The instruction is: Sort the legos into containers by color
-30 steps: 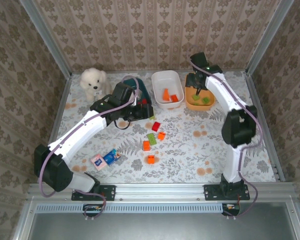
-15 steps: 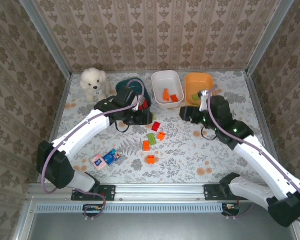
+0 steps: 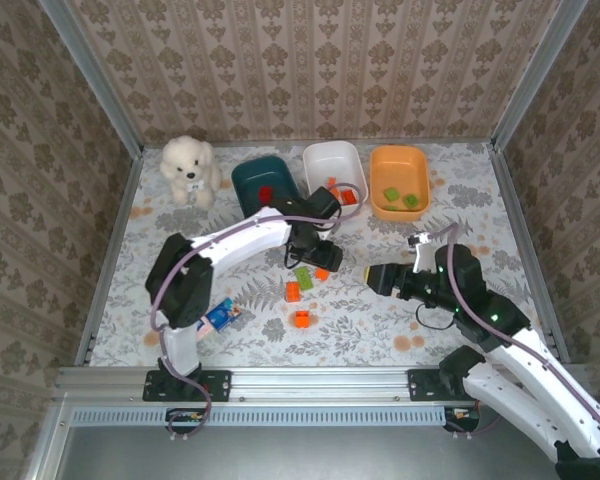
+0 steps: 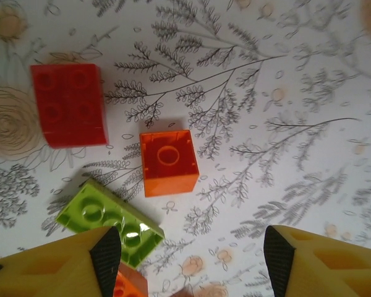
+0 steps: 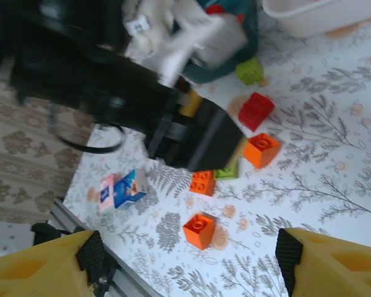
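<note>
Left tool (image 3: pixel 314 254): jaws stood apart with nothing between them; it hung low over the loose bricks in the middle of the tabletop (image 3: pixel 250 340); in the left wrist view its fingertips (image 4: pixel 106 257) framed mostly patterned surface
Right tool (image 3: pixel 374 277): jaws spread wide and empty; it was held to the right of the loose bricks, pointing toward them and touching none
Red brick (image 4: pixel 68 104): lay flat on the tabletop, studs up, under the left tool; apart from its neighbours
Orange brick (image 4: pixel 168 162): lay near the red brick, not touching it
Green brick (image 4: pixel 108 216): lay at a slant near the orange brick; one end was hidden behind a left fingertip
Second orange brick (image 3: pixel 293 291): lay on the tabletop, nearer the arm bases than the green brick
Third orange brick (image 3: pixel 301 319): lay alone, nearest the arm bases
Stray green brick (image 5: pixel 250 70): lay on the tabletop close by the teal bin
Teal bin (image 3: pixel 242 172): stood leftmost of three along the far side; it held red pieces (image 3: pixel 265 192)
White bin (image 3: pixel 320 160): stood between the other two; orange pieces (image 3: pixel 346 197) lay at its near end
Orange bin (image 3: pixel 395 165): stood rightmost; green pieces (image 3: pixel 390 193) lay inside
Plush dog (image 3: pixel 187 165): sat upright at the far left, beside the teal bin
Packet (image 3: pixel 212 318): blue and pink; lay flat at the near left, well apart from the bricks
</note>
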You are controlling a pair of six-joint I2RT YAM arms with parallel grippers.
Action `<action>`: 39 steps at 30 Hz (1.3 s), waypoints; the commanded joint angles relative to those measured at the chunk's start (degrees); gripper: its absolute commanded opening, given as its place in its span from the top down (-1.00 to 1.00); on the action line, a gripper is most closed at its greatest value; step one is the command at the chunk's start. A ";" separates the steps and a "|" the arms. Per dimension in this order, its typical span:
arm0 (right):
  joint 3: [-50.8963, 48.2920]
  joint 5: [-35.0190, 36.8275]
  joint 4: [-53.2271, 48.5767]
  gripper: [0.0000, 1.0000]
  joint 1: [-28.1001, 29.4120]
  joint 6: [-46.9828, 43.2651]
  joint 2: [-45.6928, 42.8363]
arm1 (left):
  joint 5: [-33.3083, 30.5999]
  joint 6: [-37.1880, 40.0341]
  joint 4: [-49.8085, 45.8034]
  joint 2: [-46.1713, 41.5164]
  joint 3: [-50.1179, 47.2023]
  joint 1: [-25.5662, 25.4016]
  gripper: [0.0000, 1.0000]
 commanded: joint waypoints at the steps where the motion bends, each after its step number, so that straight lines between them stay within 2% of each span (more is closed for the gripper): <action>1: 0.56 -1.47 -2.88 -0.54 0.18 1.08 -2.17 | -5.29 0.70 -5.82 3.54 2.97 -0.99 -0.34; 6: 0.91 -0.64 -4.48 -0.54 0.21 2.14 -3.46 | -6.34 0.38 -5.95 7.48 4.94 -1.76 -0.35; 10: 1.22 -0.08 -4.95 -0.55 0.17 2.51 -3.96 | -6.34 1.48 -5.98 10.61 6.68 -2.42 -0.27; 18: 1.83 0.01 -5.39 -0.55 0.21 2.31 -3.36 | -6.24 2.20 -6.21 14.20 9.22 -3.27 0.11; 22: 2.36 -0.37 -5.35 -0.55 0.19 1.81 -2.50 | -7.47 1.88 -6.11 13.72 9.40 -3.51 0.41; 26: 4.16 -0.32 -5.39 -0.54 0.17 1.03 -1.87 | -9.55 1.63 -7.94 11.17 12.74 -3.15 0.47; 29: 6.37 1.26 -5.39 -0.54 0.18 0.02 -1.27 | -10.73 1.34 -10.28 9.26 18.10 -1.62 0.47; 32: 8.78 4.30 -5.02 -0.54 0.17 -1.36 1.03 | -9.23 0.79 -10.89 9.22 24.34 1.89 0.48; 39: 11.48 16.94 5.68 -0.63 0.10 -2.07 9.65 | -4.45 1.53 -11.87 19.27 41.50 9.51 0.48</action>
